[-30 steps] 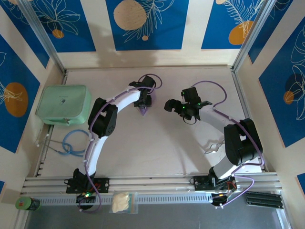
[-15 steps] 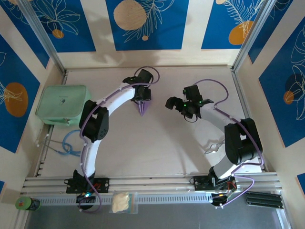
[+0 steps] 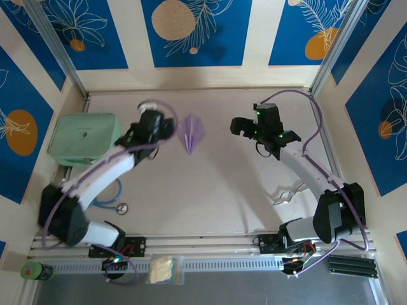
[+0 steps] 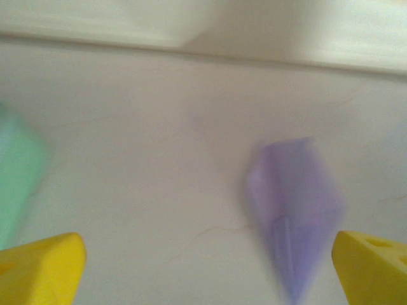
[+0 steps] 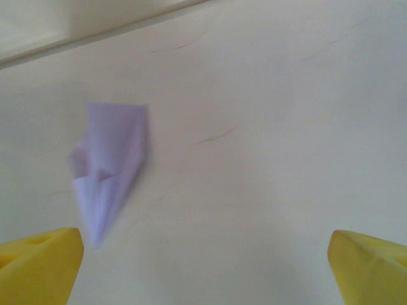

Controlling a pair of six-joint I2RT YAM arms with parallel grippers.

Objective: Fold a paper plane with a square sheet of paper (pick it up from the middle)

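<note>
Paper plane (image 3: 191, 132) lies flat on table (image 3: 210, 190), upper centre of top view, just released. Left gripper (image 4: 206, 270) and right gripper (image 5: 203, 267): jaws wide apart, empty. The left fingertips are well clear of the plane.

L arm (image 3: 95, 178): elbow bent, reaching fwd; L gripper (image 3: 154, 124) jaws wide apart. R arm (image 3: 305, 168): stretched fwd; R gripper (image 3: 262, 130) jaws wide apart.

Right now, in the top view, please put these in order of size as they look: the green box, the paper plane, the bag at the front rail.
1. The green box, clearly the largest.
2-3. The paper plane and the bag look about alike, so I would not rank them.
</note>
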